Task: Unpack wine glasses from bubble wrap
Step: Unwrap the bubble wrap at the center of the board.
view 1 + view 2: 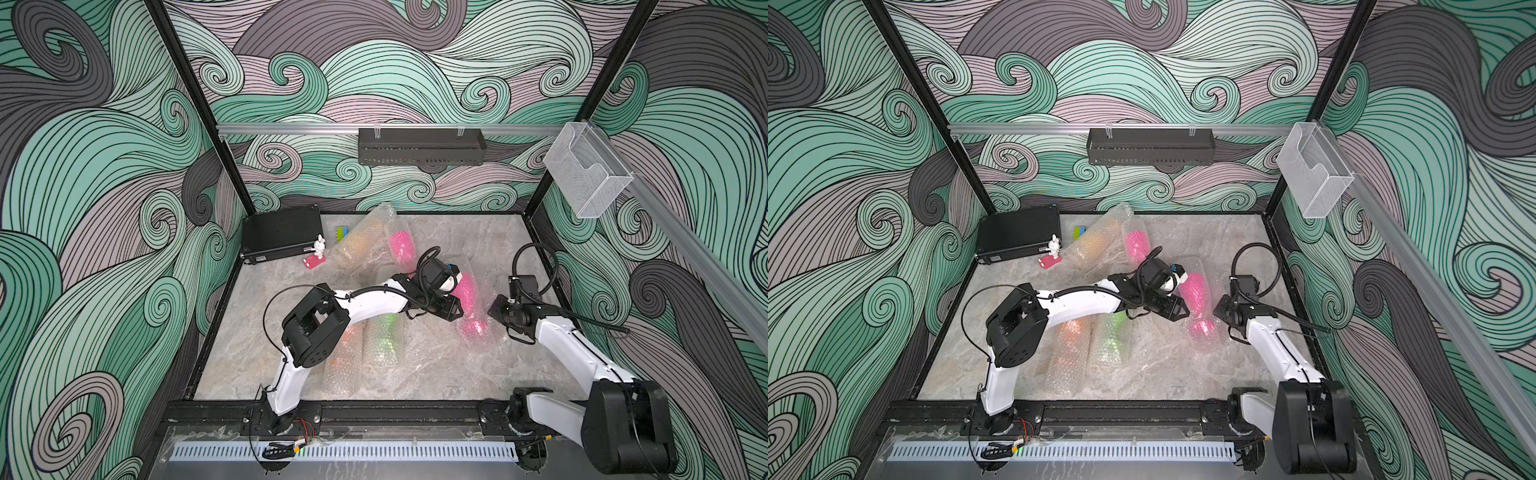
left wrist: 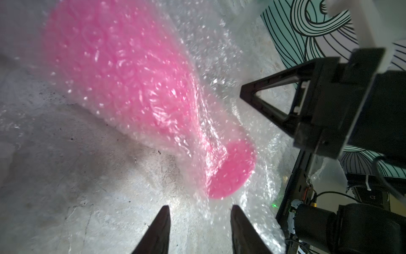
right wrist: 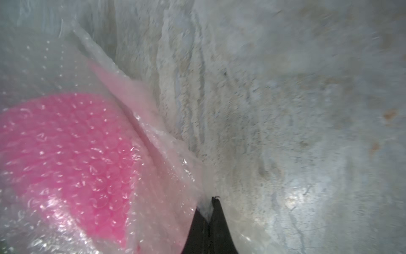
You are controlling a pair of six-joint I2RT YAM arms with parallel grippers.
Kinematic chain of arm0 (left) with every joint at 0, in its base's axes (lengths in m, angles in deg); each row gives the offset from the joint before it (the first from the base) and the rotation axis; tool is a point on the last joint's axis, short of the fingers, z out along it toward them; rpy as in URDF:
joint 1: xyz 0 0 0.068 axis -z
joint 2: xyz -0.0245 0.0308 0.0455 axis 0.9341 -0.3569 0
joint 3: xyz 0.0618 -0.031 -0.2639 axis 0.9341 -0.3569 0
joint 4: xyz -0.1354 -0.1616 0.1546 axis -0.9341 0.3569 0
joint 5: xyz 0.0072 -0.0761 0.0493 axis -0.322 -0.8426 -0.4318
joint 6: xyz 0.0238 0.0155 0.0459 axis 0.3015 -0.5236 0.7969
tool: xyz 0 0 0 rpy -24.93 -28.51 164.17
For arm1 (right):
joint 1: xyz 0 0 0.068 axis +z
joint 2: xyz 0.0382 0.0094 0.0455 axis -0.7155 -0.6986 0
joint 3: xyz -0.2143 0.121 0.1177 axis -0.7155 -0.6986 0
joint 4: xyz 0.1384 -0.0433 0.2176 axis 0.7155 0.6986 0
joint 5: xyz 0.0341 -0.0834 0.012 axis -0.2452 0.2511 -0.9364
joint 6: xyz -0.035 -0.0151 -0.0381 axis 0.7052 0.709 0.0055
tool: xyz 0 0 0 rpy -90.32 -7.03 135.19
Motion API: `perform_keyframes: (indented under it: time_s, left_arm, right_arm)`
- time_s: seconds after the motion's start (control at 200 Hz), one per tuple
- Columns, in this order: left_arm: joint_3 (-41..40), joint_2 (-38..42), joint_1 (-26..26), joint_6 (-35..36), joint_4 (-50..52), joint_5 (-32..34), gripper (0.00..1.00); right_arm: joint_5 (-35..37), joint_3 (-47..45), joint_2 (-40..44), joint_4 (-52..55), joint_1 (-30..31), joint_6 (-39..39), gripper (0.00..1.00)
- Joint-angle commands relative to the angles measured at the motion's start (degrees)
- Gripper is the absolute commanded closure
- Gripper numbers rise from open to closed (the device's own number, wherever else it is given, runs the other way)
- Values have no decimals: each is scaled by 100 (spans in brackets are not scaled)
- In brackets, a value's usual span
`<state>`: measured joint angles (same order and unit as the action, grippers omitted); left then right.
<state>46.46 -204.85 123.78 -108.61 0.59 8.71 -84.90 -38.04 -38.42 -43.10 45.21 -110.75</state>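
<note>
Pinching bubble wrap [image 3: 164,167], right jaws.

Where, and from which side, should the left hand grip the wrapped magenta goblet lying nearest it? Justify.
Probably the narrow waist just above the round foot, from the foot end: the magenta goblet lies on its side, its cup looks too wide, and the open left hand faces that end. The right hand holds the bubble wrap.
</note>
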Motion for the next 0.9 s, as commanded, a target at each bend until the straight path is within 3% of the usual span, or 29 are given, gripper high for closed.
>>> perform_keyframes:
  time_s: [0.0, 0.34, 0.521, 0.636, 0.756, 0.891]
  left_arm:
    - [40, 92, -56, -87, 84, -70, 54]
    - [130, 45, -134, -148, 204, -30, 54]
    - [-9, 224, -178, -171, 228, 6, 54]
    - [-60, 319, -221, -191, 275, 24, 54]
    - [-60, 412, -292, -267, 344, -7, 51]
    - [-61, 516, -336, -287, 430, -3, 46]
  right_arm:
    - [348, 156, 191, 167, -301, -242, 100]
    - [136, 534, 84, 434, -1191, 124, 100]
    - [-513, 613, 119, 355, -1671, 110, 86]
    - [-835, 581, 101, 318, -1676, 121, 66]
    - [-980, 535, 150, 273, -1676, 197, 52]
    - [-1266, 571, 159, 216, -1652, 275, 45]
